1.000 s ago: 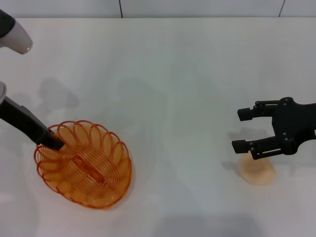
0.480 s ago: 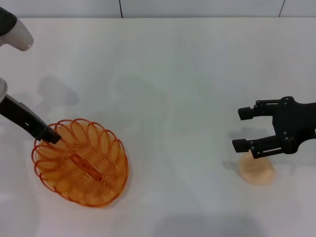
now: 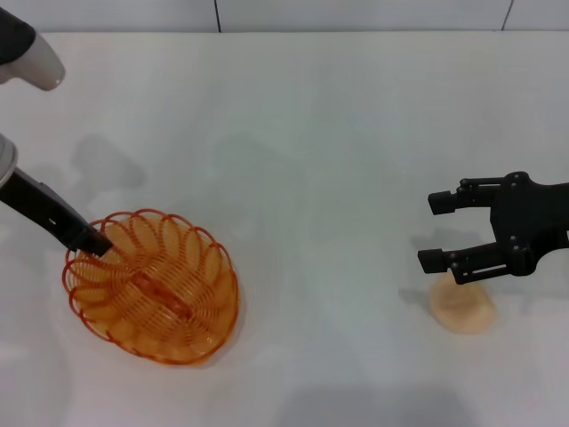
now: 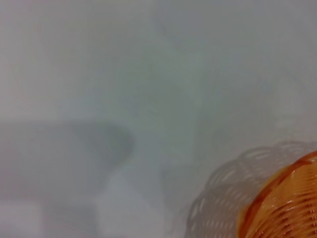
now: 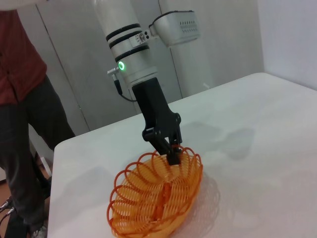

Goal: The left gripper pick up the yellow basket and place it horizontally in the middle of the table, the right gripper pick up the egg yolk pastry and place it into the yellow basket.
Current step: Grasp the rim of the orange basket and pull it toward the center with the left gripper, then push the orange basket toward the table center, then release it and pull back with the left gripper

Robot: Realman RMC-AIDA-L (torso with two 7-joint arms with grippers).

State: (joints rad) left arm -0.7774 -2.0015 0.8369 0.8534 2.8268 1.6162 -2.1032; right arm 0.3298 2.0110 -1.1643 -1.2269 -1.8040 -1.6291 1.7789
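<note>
Black pincers (image 3: 436, 231), apparently green-lit arm

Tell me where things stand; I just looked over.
Done: nothing yet. In hand: the left gripper grips the basket by its rim, at the table's left, not the middle. Left: centring it; the open right gripper hovers by the pastry, ungrasped.

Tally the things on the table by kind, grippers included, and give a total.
Baskets: 1, the yellow basket
Pastries: 1, the egg yolk pastry
Grippers: 2, the left gripper and the right gripper
Total: 4
</note>
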